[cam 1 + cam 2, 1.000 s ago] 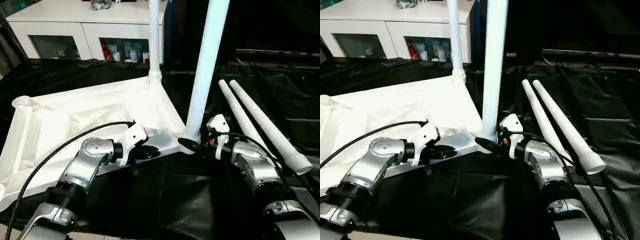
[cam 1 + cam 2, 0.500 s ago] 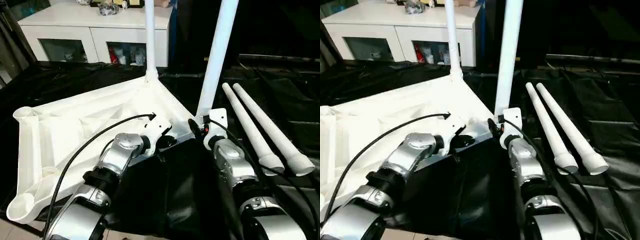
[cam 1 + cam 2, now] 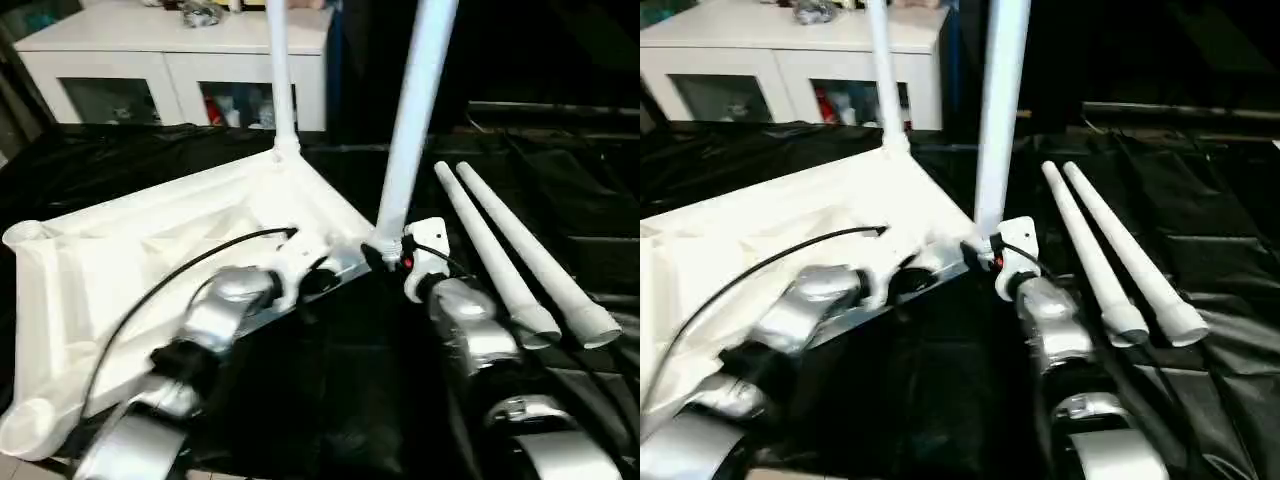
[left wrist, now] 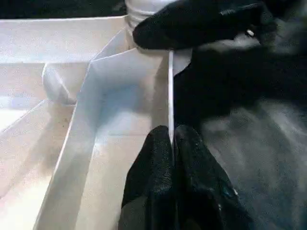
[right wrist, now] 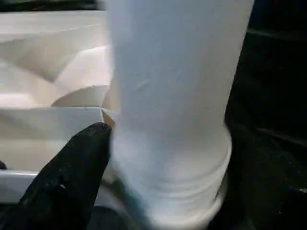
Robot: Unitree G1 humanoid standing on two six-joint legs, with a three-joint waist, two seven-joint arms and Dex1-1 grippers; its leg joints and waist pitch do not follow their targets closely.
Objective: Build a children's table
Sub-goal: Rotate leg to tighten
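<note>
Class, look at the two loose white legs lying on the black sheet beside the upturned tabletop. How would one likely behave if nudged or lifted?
A loose leg is round, so a sideways nudge would probably roll it; being tapered, it might curve. It looks like hollow plastic with an open end, so likely light and stiff. Its smooth surface may slip on the black sheet.

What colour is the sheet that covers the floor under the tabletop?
Black; the glossy black floor sheet shows best in the left eye view.

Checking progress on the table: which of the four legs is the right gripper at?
The nearer upright leg, standing in the tabletop's front corner by the right gripper; another stands farther back, two lie flat.
</note>
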